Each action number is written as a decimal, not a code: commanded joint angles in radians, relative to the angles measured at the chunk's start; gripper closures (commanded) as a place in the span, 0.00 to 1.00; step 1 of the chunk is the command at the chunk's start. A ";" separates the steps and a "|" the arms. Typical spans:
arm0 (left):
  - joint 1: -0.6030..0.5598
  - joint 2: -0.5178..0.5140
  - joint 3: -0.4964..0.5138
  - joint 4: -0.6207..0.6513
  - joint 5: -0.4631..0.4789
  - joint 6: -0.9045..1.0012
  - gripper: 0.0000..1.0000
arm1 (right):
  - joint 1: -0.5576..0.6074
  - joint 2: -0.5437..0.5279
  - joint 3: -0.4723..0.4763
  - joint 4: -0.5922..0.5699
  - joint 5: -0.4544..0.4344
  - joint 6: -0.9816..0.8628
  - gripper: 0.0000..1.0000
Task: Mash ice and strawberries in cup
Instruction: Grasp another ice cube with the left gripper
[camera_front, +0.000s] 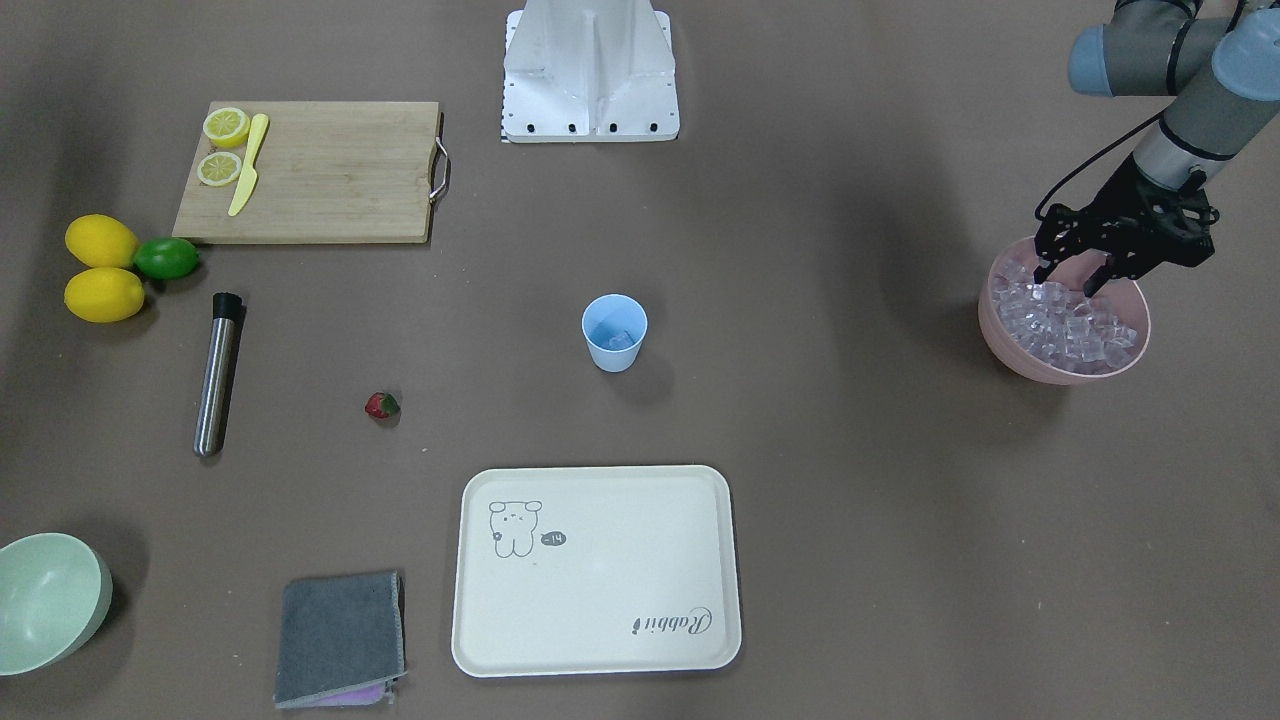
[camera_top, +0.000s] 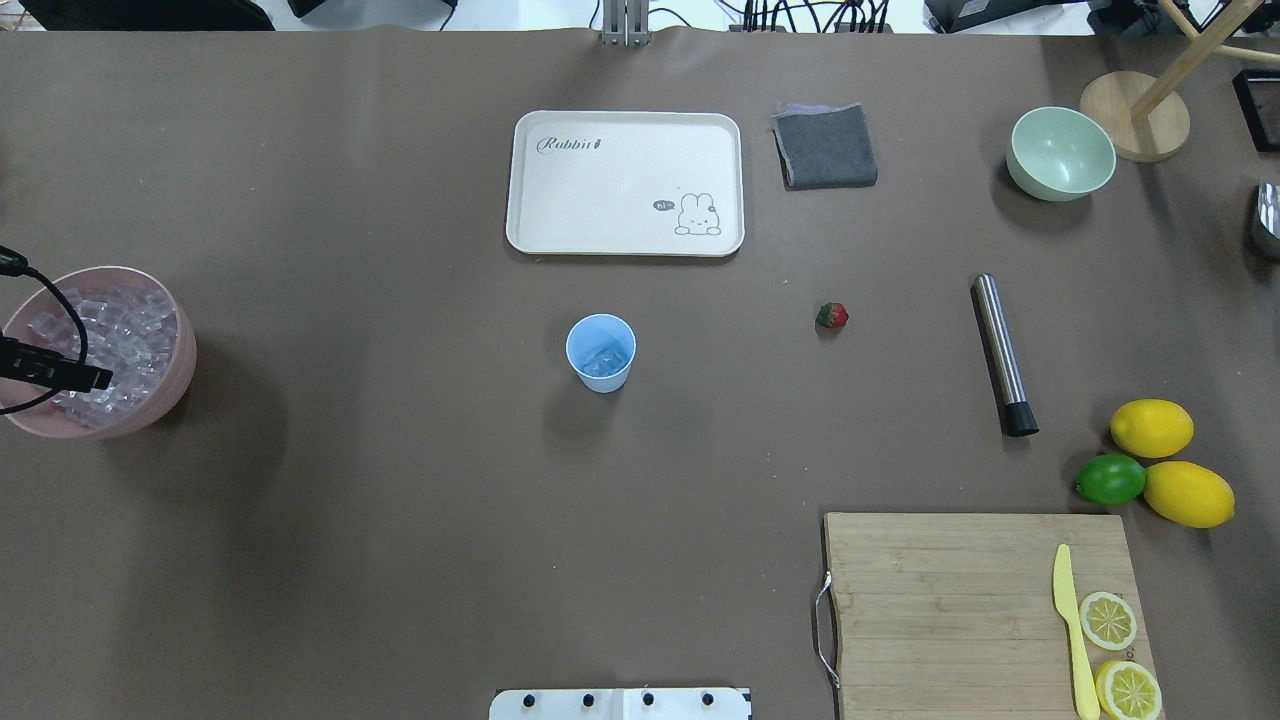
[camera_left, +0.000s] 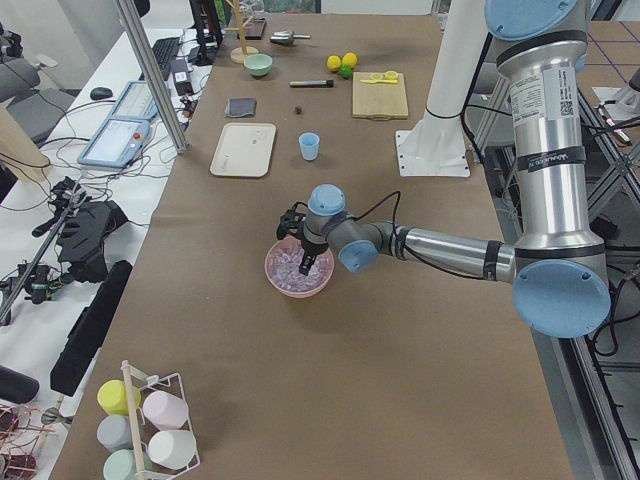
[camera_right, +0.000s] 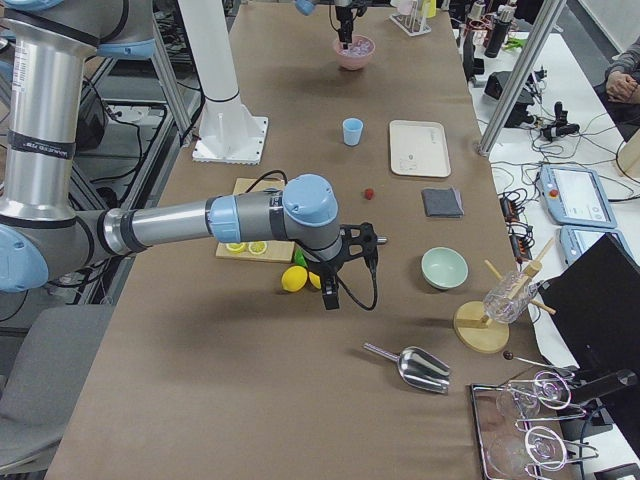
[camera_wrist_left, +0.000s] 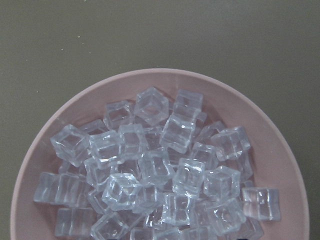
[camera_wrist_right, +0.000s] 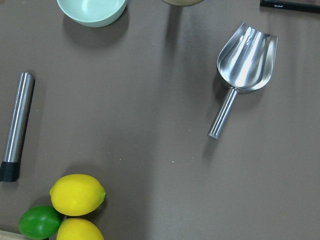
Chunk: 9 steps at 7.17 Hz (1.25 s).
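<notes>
Left gripper (camera_front: 1070, 283) hung over pink bowl (camera_front: 1010, 345), fingers apart, tips down at ice (camera_wrist_left: 165, 165). Right gripper (camera_right: 368, 243): finger state could not be told.

Overhead view: cup (camera_top: 600, 380) at table centre, few cubes inside. Bowl lay at its 9 o'clock, strawberry (camera_top: 832, 316) at 3 o'clock on bare table.

Best approach, as judged: pinch one top cube across flat faces, lift straight; likely slippery.

Tray (camera_top: 610, 190) at 12 o'clock read "Rabbit"; bubble text illegible.

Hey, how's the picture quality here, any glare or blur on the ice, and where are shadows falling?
Left wrist view: the ice is sharp, with small white glints, not washed out. Right wrist view: bright glare on the metal scoop. Overhead view: the cup throws a soft shadow toward the robot's side. Front-facing view: the corners look dimmer than the centre.
</notes>
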 joint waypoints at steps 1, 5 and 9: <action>0.003 -0.014 0.057 -0.046 0.000 -0.005 0.35 | 0.000 0.000 -0.002 0.000 0.000 0.000 0.00; 0.015 -0.015 0.055 -0.063 0.000 -0.039 0.46 | 0.000 0.000 0.000 0.000 0.000 0.001 0.00; 0.017 -0.009 0.050 -0.074 -0.001 -0.037 0.86 | 0.000 0.000 0.000 0.000 0.000 0.001 0.00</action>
